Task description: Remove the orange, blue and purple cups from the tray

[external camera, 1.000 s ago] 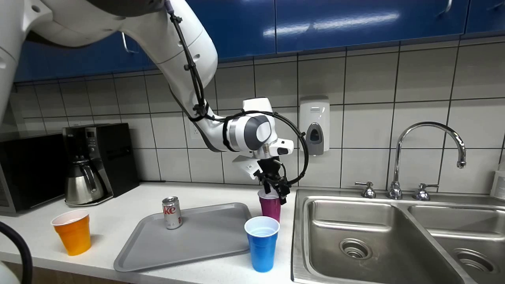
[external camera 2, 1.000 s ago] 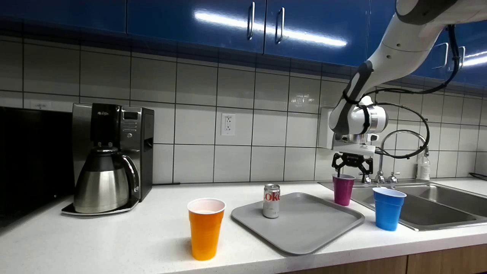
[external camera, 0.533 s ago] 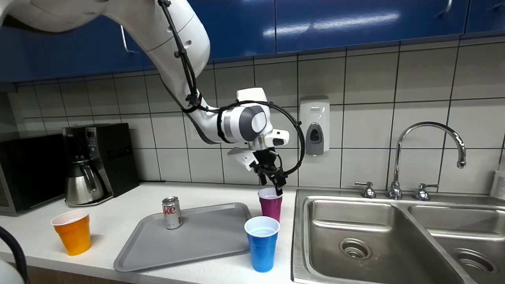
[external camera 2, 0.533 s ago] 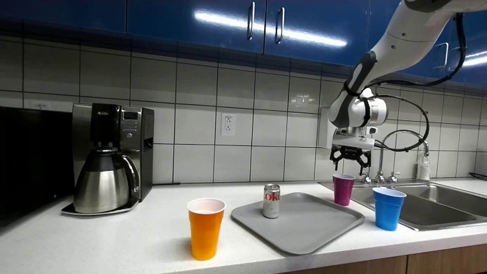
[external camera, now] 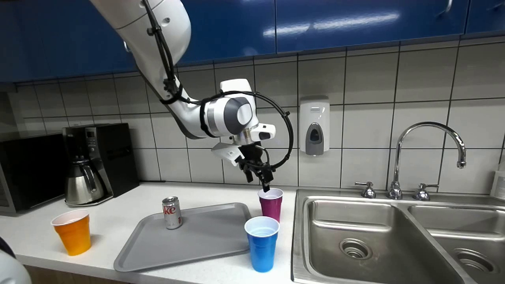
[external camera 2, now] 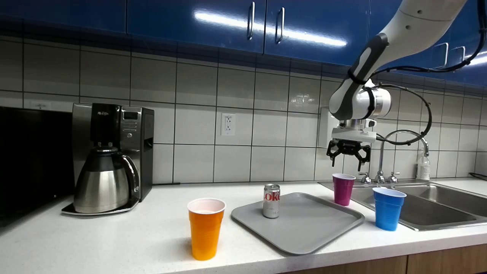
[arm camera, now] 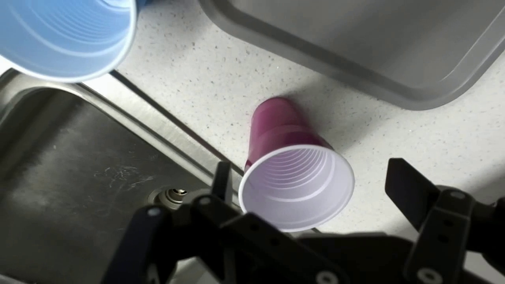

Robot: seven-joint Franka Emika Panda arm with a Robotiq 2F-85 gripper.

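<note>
You have the purple cup (arm camera: 278,122) upright on the bench (external camera 2: 137,236) between the tray (external camera 2: 304,232) and the sink (external camera: 300,240). Near it, just beside the tray, stands the blue cup (external camera 2: 388,211). The orange cup (external camera 2: 206,234) stands on the bench past the tray's opposite side, well apart from both. Your tool (external camera 2: 346,168) hangs above the purple cup, jaws wide apart. On the tray stands a silver-and-red can (external camera 2: 271,203).

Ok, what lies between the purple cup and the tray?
In the wrist view, just a bare strip of speckled countertop, partly in shadow, separates the purple cup from the tray.
</note>
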